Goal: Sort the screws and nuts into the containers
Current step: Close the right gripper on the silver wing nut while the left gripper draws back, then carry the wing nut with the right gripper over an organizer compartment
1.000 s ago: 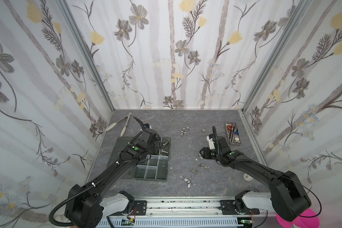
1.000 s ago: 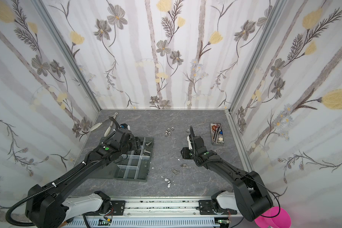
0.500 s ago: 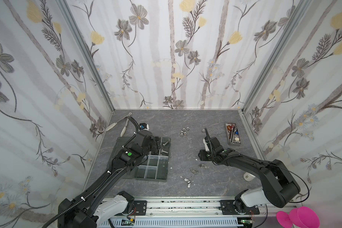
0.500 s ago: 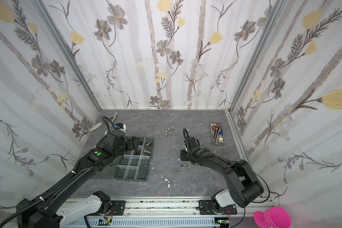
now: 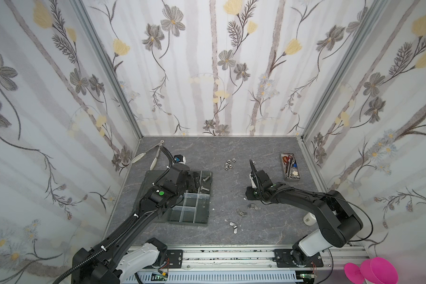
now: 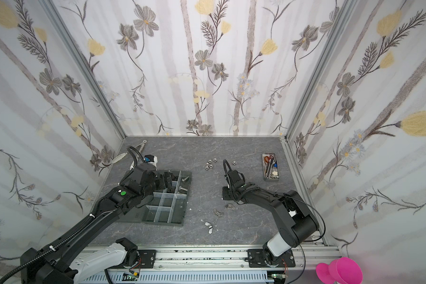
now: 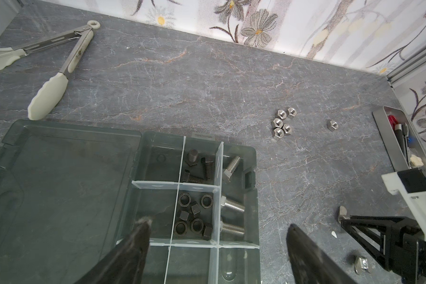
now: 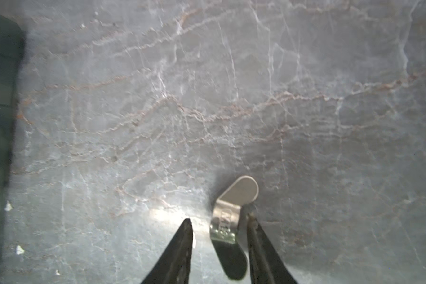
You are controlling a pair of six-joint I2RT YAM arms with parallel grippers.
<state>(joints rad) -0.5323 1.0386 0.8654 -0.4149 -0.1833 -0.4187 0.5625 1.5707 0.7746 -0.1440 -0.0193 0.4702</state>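
Lying well away on the veined grey tabletop [image 7: 182,73] are tongs [image 7: 48,96], a metal tray [image 7: 389,137] and silver hex nuts [image 7: 282,123]. One shiny wing nut [image 8: 231,214] sits between the fingers [image 8: 261,246] of the half-spread right gripper [image 8: 218,218], touching only one. The left gripper [image 7: 218,233] hangs wide apart over the compartmented organiser tray [image 7: 256,196].

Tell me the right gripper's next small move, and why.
Probably close the right gripper fully on the wing nut. The nut lies on the table between the jaws: one finger touches it, while a gap shows at the other. It is not gripped yet, so lifting now would likely leave it behind.
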